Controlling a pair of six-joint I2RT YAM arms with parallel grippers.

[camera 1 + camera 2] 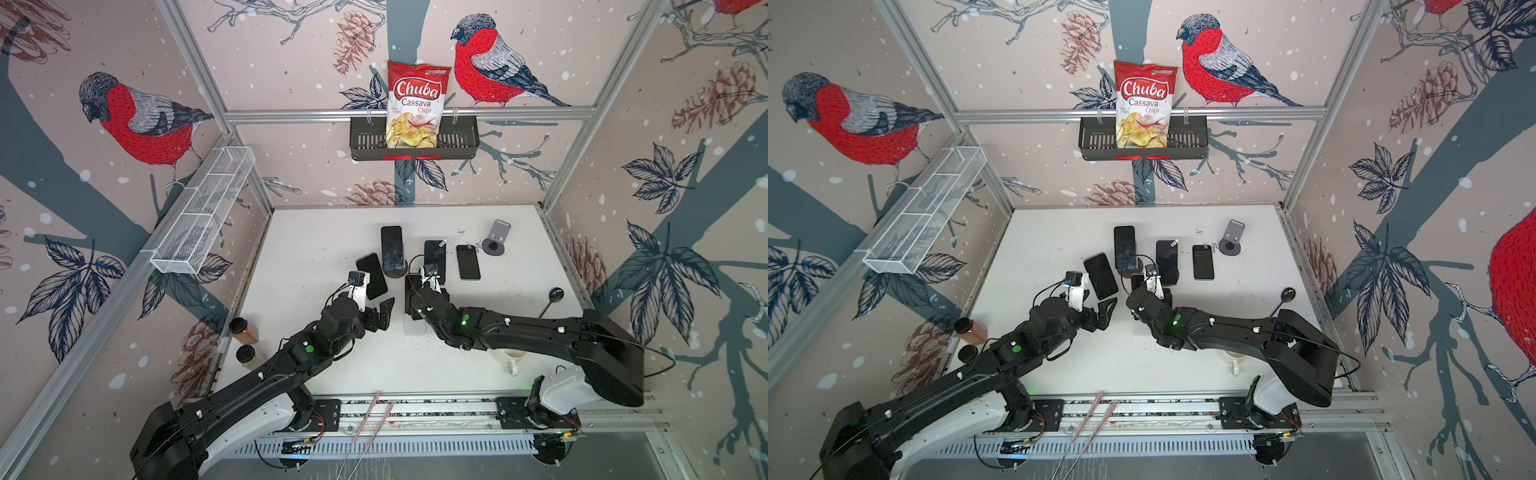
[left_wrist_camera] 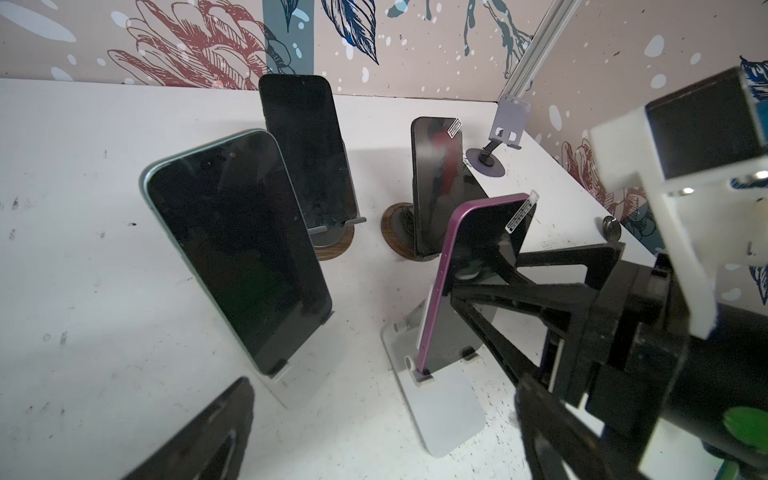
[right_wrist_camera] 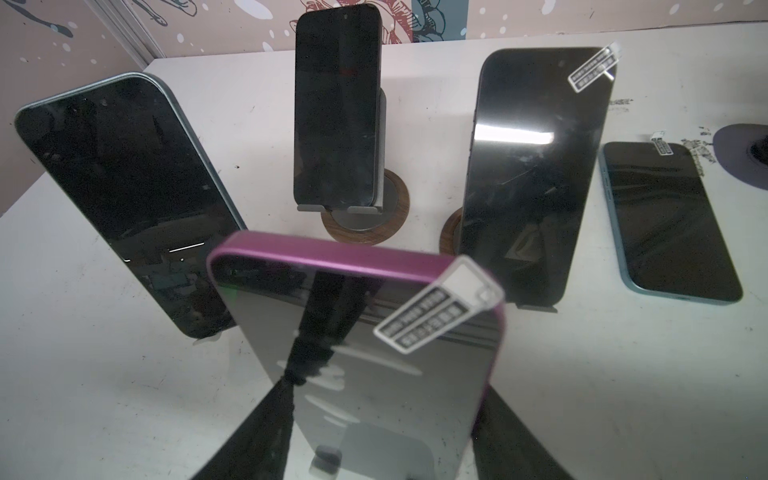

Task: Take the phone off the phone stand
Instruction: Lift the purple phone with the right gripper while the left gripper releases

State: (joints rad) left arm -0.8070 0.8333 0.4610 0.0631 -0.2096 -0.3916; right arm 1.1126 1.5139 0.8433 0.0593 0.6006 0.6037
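Two arms are meeting mid-counter (image 1: pixel 316 249) in both top views, and I am seeing the left end effector (image 1: pixel 380 313) hanging spread wide, holding nothing. Through the left wrist view, the right end effector (image 2: pixel 478 270) is straddling the purple phone (image 2: pixel 465 266) sitting tilted in its white stand (image 2: pixel 440 399); I cannot tell whether it is clamping. Through the right wrist view, that purple phone (image 3: pixel 357 357) is filling the foreground.
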